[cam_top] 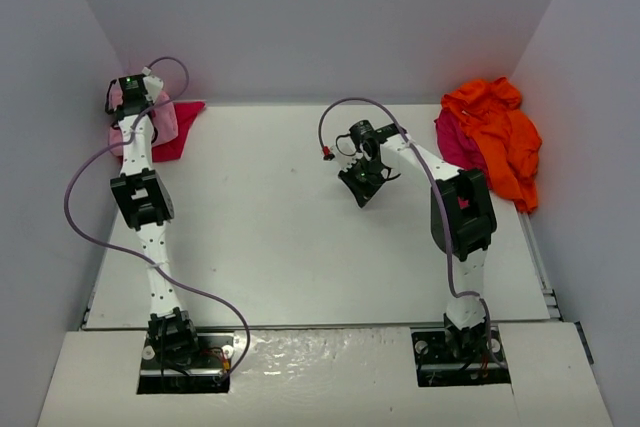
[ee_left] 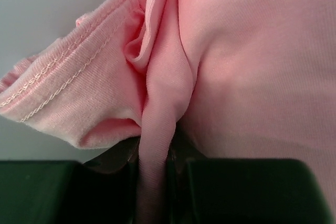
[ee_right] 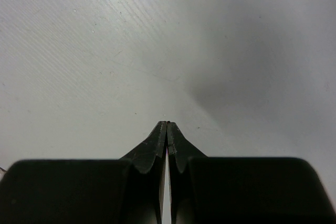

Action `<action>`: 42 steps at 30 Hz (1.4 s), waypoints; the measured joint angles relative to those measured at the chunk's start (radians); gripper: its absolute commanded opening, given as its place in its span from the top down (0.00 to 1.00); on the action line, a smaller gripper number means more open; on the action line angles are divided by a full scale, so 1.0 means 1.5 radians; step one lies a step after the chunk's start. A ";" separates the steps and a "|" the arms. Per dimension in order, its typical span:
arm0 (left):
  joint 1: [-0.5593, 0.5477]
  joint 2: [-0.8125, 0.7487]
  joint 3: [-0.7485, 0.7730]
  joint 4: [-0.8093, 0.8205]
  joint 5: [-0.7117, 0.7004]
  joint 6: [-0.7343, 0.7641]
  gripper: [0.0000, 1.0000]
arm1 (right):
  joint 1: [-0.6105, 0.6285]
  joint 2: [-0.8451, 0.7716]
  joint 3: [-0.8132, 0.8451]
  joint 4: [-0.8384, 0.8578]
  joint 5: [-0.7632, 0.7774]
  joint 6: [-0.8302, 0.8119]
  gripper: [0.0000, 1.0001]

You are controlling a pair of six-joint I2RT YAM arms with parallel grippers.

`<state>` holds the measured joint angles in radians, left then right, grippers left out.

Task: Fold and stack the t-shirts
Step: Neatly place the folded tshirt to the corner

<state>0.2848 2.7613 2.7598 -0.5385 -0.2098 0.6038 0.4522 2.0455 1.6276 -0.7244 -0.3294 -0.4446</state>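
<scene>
Left pile (cam_top: 172, 125) of shirts laid at far-left corner of table (cam_top: 290, 247), left gripper (cam_top: 132, 105) set on it. Right pile (cam_top: 492, 132) at far right, against wall (cam_top: 590, 97). Right gripper (cam_top: 362, 189) held mid-table.

we read this as a robotics lab test cell: bare white table (cam_top: 300, 247) boxed in by plain walls (cam_top: 330, 17) (three sides), left arm (cam_top: 142, 197) and right arm (cam_top: 462, 212) bolted at its near edge, purple cabling (cam_top: 75, 197) hanging loose.

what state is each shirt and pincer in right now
light pink shirt, bunched, pinched
red shirt, partly under the pink one
orange shirt, crumpled heap
dark crimson shirt, crumpled against orange shirt
left pincer, shut on light pink shirt
right pincer, shut, empty
</scene>
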 measured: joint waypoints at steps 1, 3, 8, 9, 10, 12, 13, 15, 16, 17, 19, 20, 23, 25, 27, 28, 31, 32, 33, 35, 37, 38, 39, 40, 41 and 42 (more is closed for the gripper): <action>-0.002 0.002 0.000 0.004 0.001 0.004 0.49 | 0.000 0.006 0.002 -0.001 0.000 0.000 1.00; -0.006 0.008 0.000 0.016 0.001 0.008 0.16 | 0.000 0.016 0.005 -0.003 0.000 0.000 1.00; -0.027 0.012 0.002 0.032 0.001 0.005 0.03 | 0.000 0.023 0.005 -0.004 0.002 0.000 1.00; -0.032 0.011 0.002 0.037 0.001 0.001 0.03 | 0.000 0.023 0.005 -0.004 0.002 0.000 1.00; -0.038 0.009 0.002 0.039 0.003 -0.006 0.03 | 0.000 0.023 0.005 -0.004 0.002 -0.001 1.00; -0.048 0.002 0.002 0.038 0.011 -0.023 0.03 | 0.000 0.023 0.005 -0.004 0.002 -0.001 1.00; -0.054 -0.004 0.001 0.035 0.019 -0.032 0.03 | 0.000 0.023 0.005 -0.004 0.002 -0.001 1.00; -0.061 -0.020 0.001 0.029 0.031 -0.047 0.03 | 0.000 0.023 0.005 -0.004 0.002 -0.001 1.00; -0.064 -0.030 0.001 0.025 0.037 -0.053 0.03 | 0.000 0.022 0.005 -0.004 0.002 -0.001 1.00; -0.067 -0.042 -0.001 0.021 0.042 -0.059 0.03 | 0.000 0.022 0.005 -0.004 0.002 -0.001 1.00; -0.071 -0.075 -0.011 0.010 0.047 -0.065 0.03 | 0.000 0.016 0.002 -0.004 0.001 -0.001 1.00; -0.072 -0.093 -0.015 0.005 0.049 -0.068 0.03 | 0.000 0.012 0.000 -0.003 0.000 -0.001 1.00; -0.068 -0.143 -0.016 -0.008 0.054 -0.080 0.03 | 0.000 -0.014 -0.011 -0.002 -0.001 -0.001 1.00; -0.065 -0.175 -0.017 -0.019 0.061 -0.087 0.03 | 0.000 -0.035 -0.017 -0.001 -0.001 -0.001 1.00; -0.062 -0.209 -0.028 -0.034 0.071 -0.094 0.03 | 0.000 -0.054 -0.019 -0.001 -0.003 -0.001 1.00; -0.063 -0.223 -0.033 -0.041 0.076 -0.097 0.04 | 0.000 -0.062 -0.019 -0.001 -0.003 -0.001 1.00; -0.082 -0.240 -0.036 -0.071 0.096 -0.108 0.12 | 0.000 -0.075 -0.019 -0.001 -0.006 -0.001 1.00; -0.091 -0.239 -0.036 -0.082 0.104 -0.112 0.15 | 0.000 -0.075 -0.019 -0.001 -0.006 -0.001 1.00; -0.100 -0.238 -0.036 -0.093 0.113 -0.115 0.21 | 0.000 -0.076 -0.020 -0.001 -0.006 -0.001 1.00; -0.125 -0.224 -0.030 -0.125 0.141 -0.131 0.37 | 0.000 -0.076 -0.022 0.000 -0.006 -0.001 1.00; -0.149 -0.205 -0.023 -0.149 0.175 -0.151 0.60 | 0.000 -0.076 -0.024 -0.001 -0.006 -0.001 1.00; -0.159 -0.194 -0.021 -0.158 0.193 -0.161 0.66 | 0.000 -0.076 -0.025 -0.001 -0.006 -0.001 1.00; -0.170 -0.183 -0.020 -0.165 0.209 -0.175 0.72 | 0.000 -0.076 -0.027 0.000 -0.006 -0.001 1.00; -0.179 -0.172 -0.019 -0.170 0.223 -0.183 0.76 | 0.000 -0.077 -0.029 0.000 -0.006 -0.001 1.00; -0.185 -0.162 -0.018 -0.175 0.234 -0.191 0.78 | 0.000 -0.078 -0.031 0.000 -0.006 -0.001 1.00; -0.190 -0.152 -0.018 -0.180 0.243 -0.199 0.81 | 0.000 -0.078 -0.033 0.000 -0.006 -0.001 1.00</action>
<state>0.0000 2.5330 2.7327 -0.8081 0.1549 0.3060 0.4519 1.9280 1.5782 -0.7243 -0.3386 -0.4465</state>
